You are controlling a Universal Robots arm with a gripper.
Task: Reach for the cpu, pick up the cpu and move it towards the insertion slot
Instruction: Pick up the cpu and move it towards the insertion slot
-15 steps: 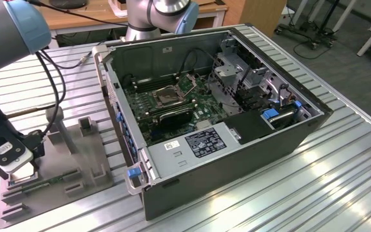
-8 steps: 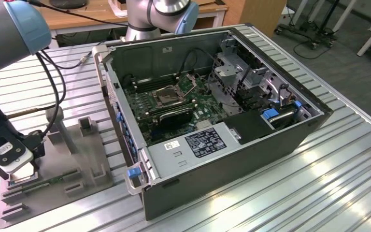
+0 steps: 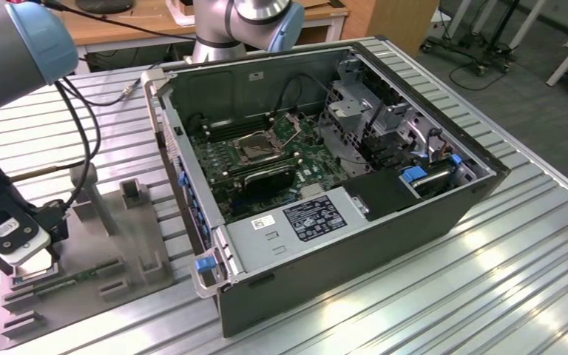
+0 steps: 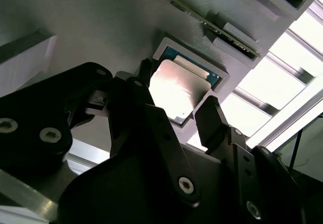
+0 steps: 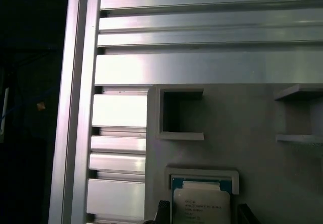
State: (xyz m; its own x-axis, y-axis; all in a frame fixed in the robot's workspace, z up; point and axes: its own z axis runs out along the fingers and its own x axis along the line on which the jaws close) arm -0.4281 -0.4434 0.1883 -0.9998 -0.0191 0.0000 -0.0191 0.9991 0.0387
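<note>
Slotted aluminium tabletop carries everything. At the exterior view's left, by the near edge, the gripper hangs low over the grey plastic fixture, its jaws spread to straddle the cpu. The chip lies flat in its square recess, silvery face up, with one black finger at one edge and the other at the opposite edge. In the first wrist view thin gaps show between the fingers and the chip's edges, so nothing is clamped. Bare ribbed table runs beyond the fixture's border.

Right of the fixture stands the open computer case, its side wall rising between fixture and board. Inside, the insertion slot sits on the green circuit board, well apart from the cpu. Further right, open table stretches to the edge.
</note>
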